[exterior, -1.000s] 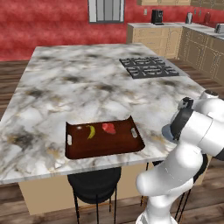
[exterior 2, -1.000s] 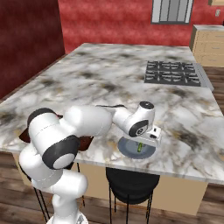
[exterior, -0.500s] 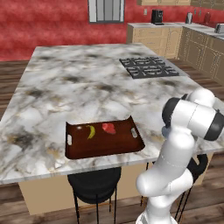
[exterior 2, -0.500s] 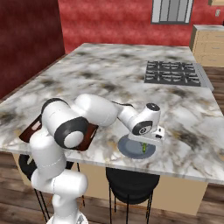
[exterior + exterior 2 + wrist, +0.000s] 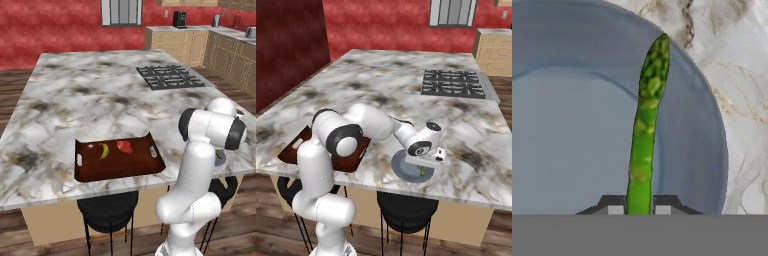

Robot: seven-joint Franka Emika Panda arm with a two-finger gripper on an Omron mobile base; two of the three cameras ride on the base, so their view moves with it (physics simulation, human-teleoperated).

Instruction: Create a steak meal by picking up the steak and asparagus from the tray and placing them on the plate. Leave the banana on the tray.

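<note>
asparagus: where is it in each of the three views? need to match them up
Left base view: a green sliver of the asparagus at the right, behind the arm's elbow.
Right base view: low centre, under the gripper, over the plate.
Hand view: centre, upright between the finger tips, its tip near the plate's rim.
Shared landmark: the grey-blue plate on the marble counter.

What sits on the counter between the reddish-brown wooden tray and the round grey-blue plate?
Nothing on the marble itself. In the right base view the stretch between the reddish-brown wooden tray and the round grey-blue plate is bare; the white arm passes above it.
</note>
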